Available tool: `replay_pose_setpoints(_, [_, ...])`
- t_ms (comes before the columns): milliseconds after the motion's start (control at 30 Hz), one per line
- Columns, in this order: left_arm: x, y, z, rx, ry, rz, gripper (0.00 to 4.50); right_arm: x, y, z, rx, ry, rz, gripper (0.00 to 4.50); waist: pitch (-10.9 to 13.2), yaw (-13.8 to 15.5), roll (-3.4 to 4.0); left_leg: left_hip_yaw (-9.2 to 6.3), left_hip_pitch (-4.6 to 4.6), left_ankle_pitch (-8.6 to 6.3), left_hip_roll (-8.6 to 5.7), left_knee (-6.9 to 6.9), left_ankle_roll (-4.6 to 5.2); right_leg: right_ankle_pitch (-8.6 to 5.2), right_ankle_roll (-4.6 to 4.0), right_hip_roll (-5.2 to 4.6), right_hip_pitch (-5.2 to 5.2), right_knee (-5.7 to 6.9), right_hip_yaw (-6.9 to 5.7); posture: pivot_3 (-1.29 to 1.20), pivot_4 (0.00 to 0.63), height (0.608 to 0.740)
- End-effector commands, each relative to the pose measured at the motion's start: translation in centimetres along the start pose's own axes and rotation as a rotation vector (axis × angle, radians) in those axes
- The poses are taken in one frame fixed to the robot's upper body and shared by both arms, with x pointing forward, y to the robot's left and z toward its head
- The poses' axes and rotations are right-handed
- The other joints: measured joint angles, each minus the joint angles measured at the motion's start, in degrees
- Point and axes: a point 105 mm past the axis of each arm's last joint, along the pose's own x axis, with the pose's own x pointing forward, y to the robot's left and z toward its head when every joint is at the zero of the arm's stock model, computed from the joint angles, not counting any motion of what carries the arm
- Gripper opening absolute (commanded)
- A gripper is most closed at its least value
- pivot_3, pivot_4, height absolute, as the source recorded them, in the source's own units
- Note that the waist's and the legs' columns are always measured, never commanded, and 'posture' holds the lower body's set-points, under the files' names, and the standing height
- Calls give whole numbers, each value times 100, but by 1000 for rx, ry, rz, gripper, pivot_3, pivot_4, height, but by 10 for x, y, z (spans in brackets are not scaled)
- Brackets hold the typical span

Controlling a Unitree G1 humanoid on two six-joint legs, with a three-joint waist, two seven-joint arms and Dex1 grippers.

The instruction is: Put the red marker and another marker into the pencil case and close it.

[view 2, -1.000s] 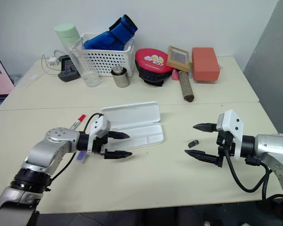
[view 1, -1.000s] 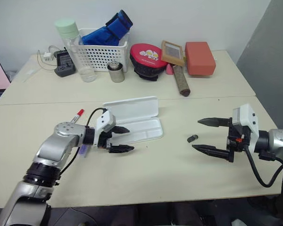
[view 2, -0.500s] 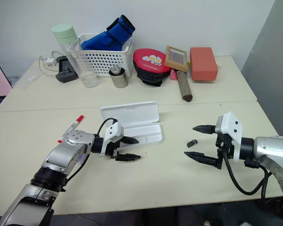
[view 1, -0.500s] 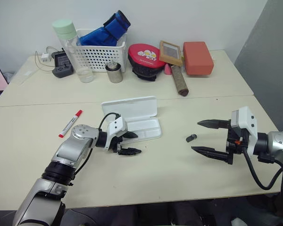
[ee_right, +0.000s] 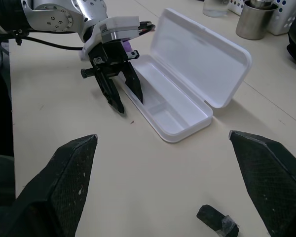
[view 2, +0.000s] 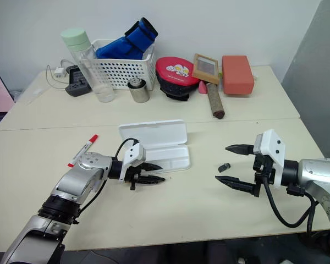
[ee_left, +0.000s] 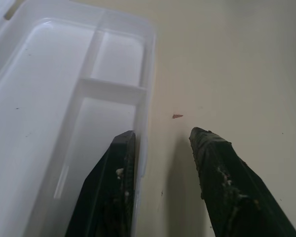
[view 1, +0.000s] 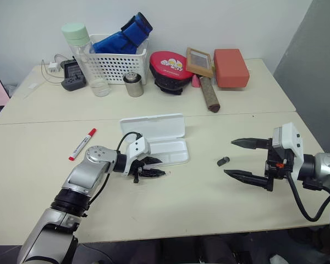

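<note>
A: Our left pincer [view 1: 152, 168] straddles the near rim of the flat white plastic pencil case [view 1: 164, 146], which lies open and empty mid-counter; its jaws are partly spread, pinching nothing.

B: The slim white red-capped marker [view 1: 82, 143] lies apart on the cream counter [view 1: 170, 201]. We judge it light, stiff and prone to roll, so we'd pinch mid-barrel. Our right pincer [view 1: 247, 160] hangs wide open.

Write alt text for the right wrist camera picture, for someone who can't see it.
The robot's left gripper straddles the near wall of the open, empty white pencil case on a beige table, its fingers apart. The right gripper's two wide-open black fingers frame the foreground, with a small dark object between them.
</note>
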Motion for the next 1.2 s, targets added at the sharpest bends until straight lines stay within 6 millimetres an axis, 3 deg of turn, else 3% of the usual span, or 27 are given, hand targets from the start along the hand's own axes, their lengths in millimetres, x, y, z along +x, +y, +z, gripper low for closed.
replay_pose_setpoints(33, [1,-4,6,27,-6,-11,1235,-4,0,9,-48,-19,-7,4500,0,1,0,0,0,0,0,0,0,0,0,0,0,0,0,0,150,740])
replay_pose_setpoints(333, [0,-19,13,32,-10,-34,90,-5,1,12,-49,-23,-13,4500,0,-6,0,1,0,0,1,0,0,0,0,0,-1,0,2,0,150,740])
replay_pose_setpoints(733, [1,-30,8,40,29,-5,90,-4,1,12,-48,-25,-12,4500,0,-3,0,2,1,0,1,-1,1,0,0,0,0,0,3,0,150,740])
replay_pose_setpoints(900, [6,-61,11,32,8,-67,90,-7,5,14,-52,-22,-11,4500,0,0,0,3,1,0,1,-1,1,0,0,0,0,-2,9,0,150,740])
replay_pose_setpoints(1000, [8,-82,10,24,17,-127,90,-8,17,12,-27,-12,37,4500,0,12,0,-5,-1,0,2,-2,1,0,0,0,1,-3,12,0,150,740])
replay_pose_setpoints(1200, [10,-93,11,15,15,-178,90,-12,28,9,-14,19,86,4500,-1,18,-1,0,6,-1,2,-1,2,0,1,0,10,-3,7,0,150,740])
